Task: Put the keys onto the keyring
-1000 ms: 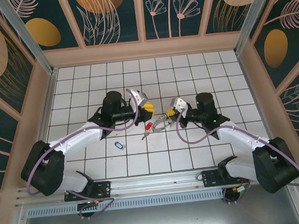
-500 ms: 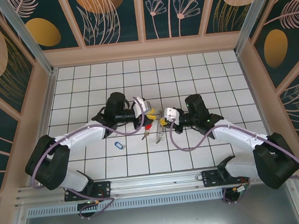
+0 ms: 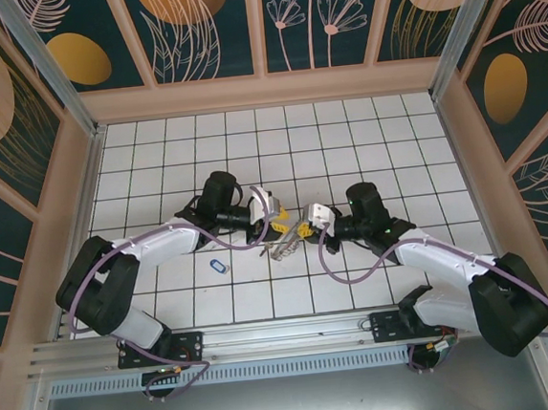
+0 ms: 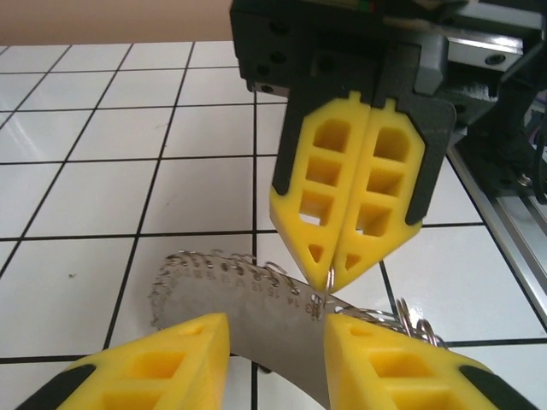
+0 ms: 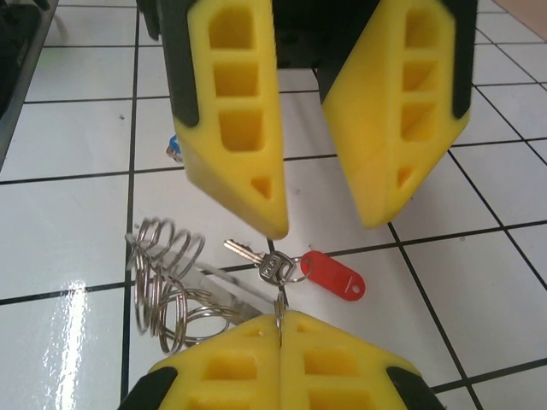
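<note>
**Barely under way: no key clearly on the ring**

Furthest left, a blue-tagged key (image 3: pixel 220 265) lay alone on the tabletop (image 3: pixel 344 132), well apart from the rest, so it was plainly left to do. Right of it, the left claw (image 4: pixel 275 352) was released, its yellow fingers (image 4: pixel 171 363) standing apart on either side of the keyring (image 4: pixel 248 312) without gripping it. The keyring was held above the tiles at mid-tabletop, between the two claws. Just beside its wire coils lay a red-tagged key (image 5: pixel 332 275), its small ring close to the loop in the right claw. Whether it was threaded on could not be told. On the right, the right claw (image 5: pixel 280 329) was clenched on a thin wire loop at the keyring's rim. By my judgement, most of the threading remained.
</note>
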Motion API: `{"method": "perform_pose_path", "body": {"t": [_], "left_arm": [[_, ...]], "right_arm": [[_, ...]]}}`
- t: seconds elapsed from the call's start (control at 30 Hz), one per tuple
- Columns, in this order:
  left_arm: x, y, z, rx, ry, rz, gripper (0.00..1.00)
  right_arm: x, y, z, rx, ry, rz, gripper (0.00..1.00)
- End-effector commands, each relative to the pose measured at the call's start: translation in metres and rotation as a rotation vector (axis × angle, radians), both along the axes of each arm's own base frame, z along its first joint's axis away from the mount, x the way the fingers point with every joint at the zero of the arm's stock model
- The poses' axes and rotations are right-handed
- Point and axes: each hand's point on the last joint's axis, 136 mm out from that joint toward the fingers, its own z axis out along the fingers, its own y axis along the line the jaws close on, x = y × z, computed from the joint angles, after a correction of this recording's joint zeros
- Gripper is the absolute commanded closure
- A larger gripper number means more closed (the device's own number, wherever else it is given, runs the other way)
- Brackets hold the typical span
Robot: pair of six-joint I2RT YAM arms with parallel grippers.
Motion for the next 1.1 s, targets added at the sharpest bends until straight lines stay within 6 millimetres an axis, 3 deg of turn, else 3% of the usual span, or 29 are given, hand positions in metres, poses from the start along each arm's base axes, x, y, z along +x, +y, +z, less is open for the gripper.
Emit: {"method": "perform_pose_path", "body": {"t": [0.0, 0.07, 1.07], "left_arm": [[-0.007, -0.005, 0.004, -0.028, -0.005, -0.082, 0.63], [-0.008, -0.007, 0.001, -0.021, -0.002, -0.090, 0.63], [-0.005, -0.023, 0.004, -0.048, 0.022, -0.138, 0.71]], "right_arm": [[-0.005, 0.005, 0.018, 0.075, -0.036, 0.042, 1.00], [0.002, -0.001, 0.019, 0.080, -0.040, 0.014, 1.00], [0.007, -0.001, 0.022, 0.099, -0.034, -0.001, 1.00]]}}
